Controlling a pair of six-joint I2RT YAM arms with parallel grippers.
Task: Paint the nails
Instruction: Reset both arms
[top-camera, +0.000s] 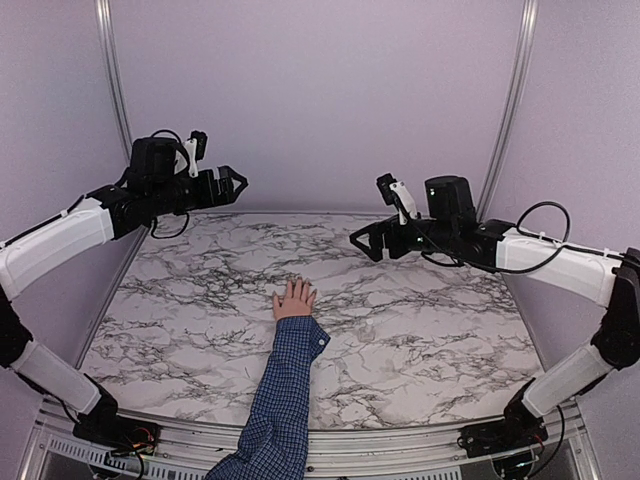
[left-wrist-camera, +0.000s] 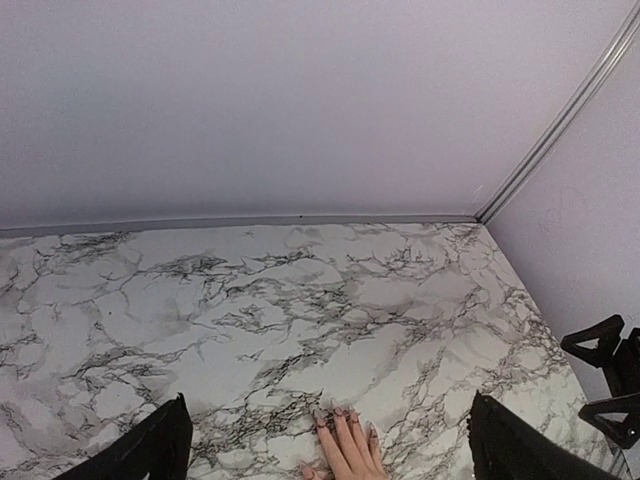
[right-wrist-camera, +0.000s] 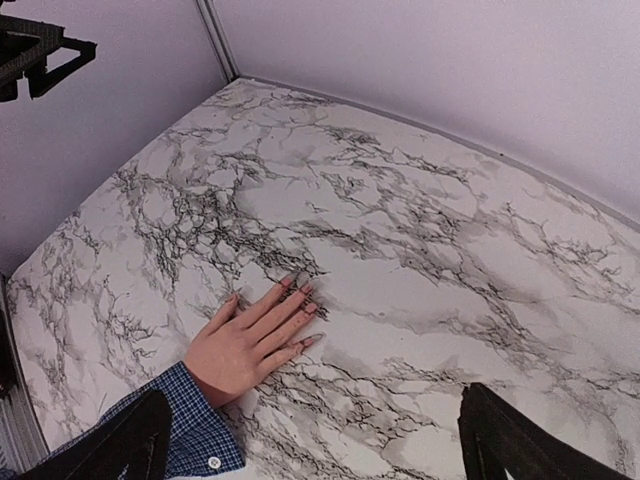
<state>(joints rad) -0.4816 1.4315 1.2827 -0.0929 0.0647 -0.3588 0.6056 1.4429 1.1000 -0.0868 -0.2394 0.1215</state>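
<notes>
A small light-skinned hand (top-camera: 294, 301) lies flat on the marble table (top-camera: 420, 320), fingers pointing away, in a blue checked sleeve (top-camera: 288, 385). Its nails (right-wrist-camera: 305, 290) look long and pinkish; they also show in the left wrist view (left-wrist-camera: 336, 413). My left gripper (top-camera: 238, 182) is open and empty, high above the table's far left. My right gripper (top-camera: 362, 245) is open and empty, raised to the right of the hand and beyond it. In the right wrist view the hand (right-wrist-camera: 240, 345) lies between the fingers (right-wrist-camera: 135, 440). No brush or polish bottle shows.
Lilac walls close the table at the back and both sides, with metal corner posts (top-camera: 512, 100). The right gripper shows at the right edge of the left wrist view (left-wrist-camera: 605, 380), the left gripper at the top left of the right wrist view (right-wrist-camera: 40, 55).
</notes>
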